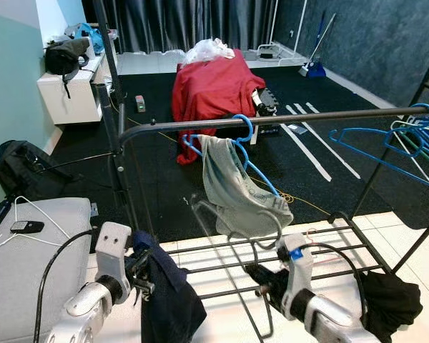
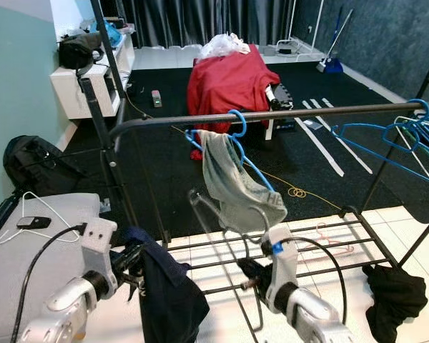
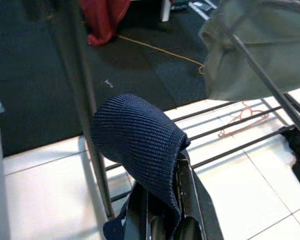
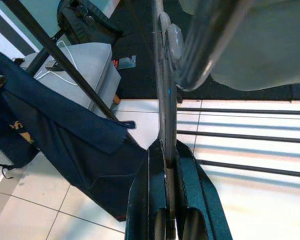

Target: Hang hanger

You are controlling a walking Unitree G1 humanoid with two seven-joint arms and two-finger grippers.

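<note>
Dark carpet and white tile surround a black rail (image 1: 272, 120), our landmark. Below its left end, our left gripper (image 1: 139, 268) pinches a navy garment (image 1: 168, 300). Under the rail's middle, our right gripper (image 1: 261, 279) is clamped on a grey hanger (image 1: 232, 229), whose hook sits below the rail. A grey shirt (image 1: 229, 189) on a blue hanger (image 1: 243, 136) hangs close by; lifting could snag it. We cannot trace the grey hanger's full outline.

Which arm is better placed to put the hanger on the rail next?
Right. The right gripper is shut on the clear hanger, just below the rail. The left gripper is busy with the navy garment.
</note>
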